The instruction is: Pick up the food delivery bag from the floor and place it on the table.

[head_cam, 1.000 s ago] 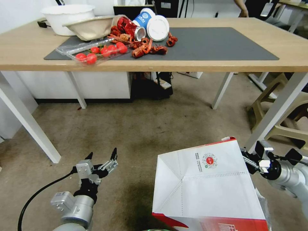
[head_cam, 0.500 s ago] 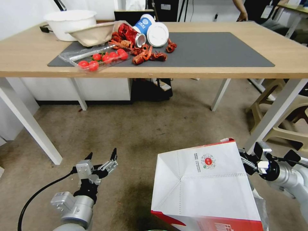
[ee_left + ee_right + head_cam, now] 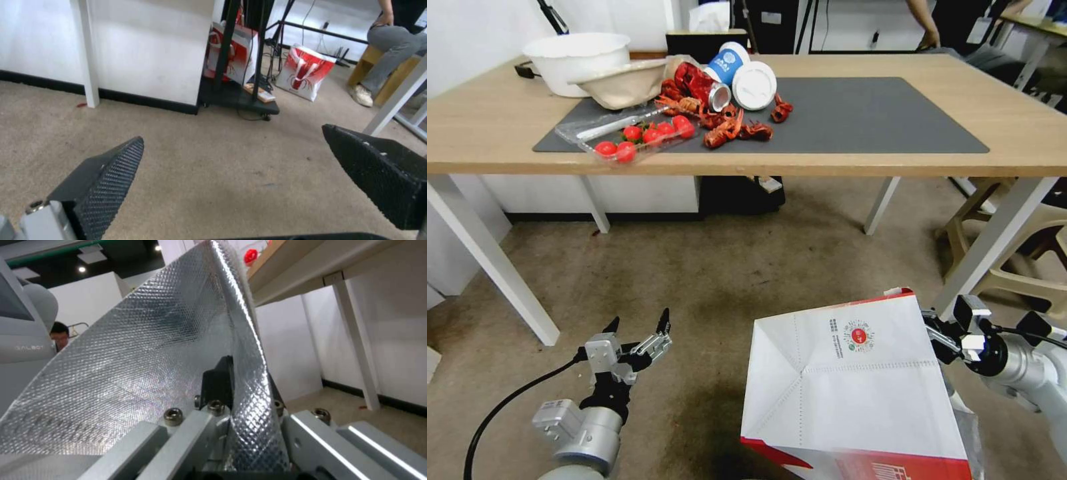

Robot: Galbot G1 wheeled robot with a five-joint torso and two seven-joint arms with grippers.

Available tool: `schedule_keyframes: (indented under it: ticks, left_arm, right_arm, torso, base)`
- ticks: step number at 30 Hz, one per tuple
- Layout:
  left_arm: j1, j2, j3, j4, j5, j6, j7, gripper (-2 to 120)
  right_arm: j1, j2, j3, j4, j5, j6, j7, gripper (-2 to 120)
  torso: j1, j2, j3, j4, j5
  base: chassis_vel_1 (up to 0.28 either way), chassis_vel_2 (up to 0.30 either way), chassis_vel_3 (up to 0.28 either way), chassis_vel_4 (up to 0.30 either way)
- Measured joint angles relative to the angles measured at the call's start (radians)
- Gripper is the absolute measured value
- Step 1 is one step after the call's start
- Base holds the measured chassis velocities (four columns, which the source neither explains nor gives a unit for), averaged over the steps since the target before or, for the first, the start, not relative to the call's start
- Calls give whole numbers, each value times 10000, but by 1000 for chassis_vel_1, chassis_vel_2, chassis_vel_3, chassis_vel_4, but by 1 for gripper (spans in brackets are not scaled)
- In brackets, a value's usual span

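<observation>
The food delivery bag (image 3: 854, 387), white with a red lower band and a small round red logo, hangs tilted at the lower right of the head view, over the brownish floor (image 3: 727, 267). My right gripper (image 3: 944, 340) is shut on its upper edge. In the right wrist view the silver foil lining (image 3: 133, 366) is pinched in that gripper (image 3: 247, 383). My left gripper (image 3: 637, 327) hangs open and empty low on the left, above bare floor (image 3: 200, 186), its fingers spread wide (image 3: 232, 135). The table (image 3: 1014, 127) with its dark grey mat (image 3: 867, 113) stands ahead.
A white bowl stands just left of the mat, whose left half holds a paper bowl (image 3: 620, 83), a tomato tray (image 3: 634, 133), crayfish (image 3: 727, 127) and a blue cup (image 3: 727, 60). White table legs (image 3: 994, 240) and a beige stool (image 3: 1027, 227) flank my right arm. A dark cart (image 3: 740, 193) sits under the table.
The table sits lower in the head view than before, so the camera has moved. Both arms and the held bag keep their places in the picture.
</observation>
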Motion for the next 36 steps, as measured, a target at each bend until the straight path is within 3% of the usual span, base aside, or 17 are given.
schedule_keyframes:
  ticks: [15, 30, 36]
  left_arm:
    - [-17, -3, 4, 26, -7, -52, 8, 100]
    - [-1, -1, -9, 25, -1, -44, 69, 100]
    - [-11, -18, 12, 49, 28, -44, 87, 100]
  right_arm:
    - [16, 0, -3, 28, -10, 0, 0, 0]
    - [1, -12, -3, 65, -28, 0, -5, 0]
    - [-13, 0, 10, 98, -35, 2, -5, 0]
  torso:
    - [71, 246, 174, 0, 0]
    - [206, 772, 569, 0, 0]
    - [317, 1156, 841, 0, 0]
  base:
    - [0, 0, 0, 0]
    - [0, 0, 0, 0]
    - [0, 0, 0, 0]
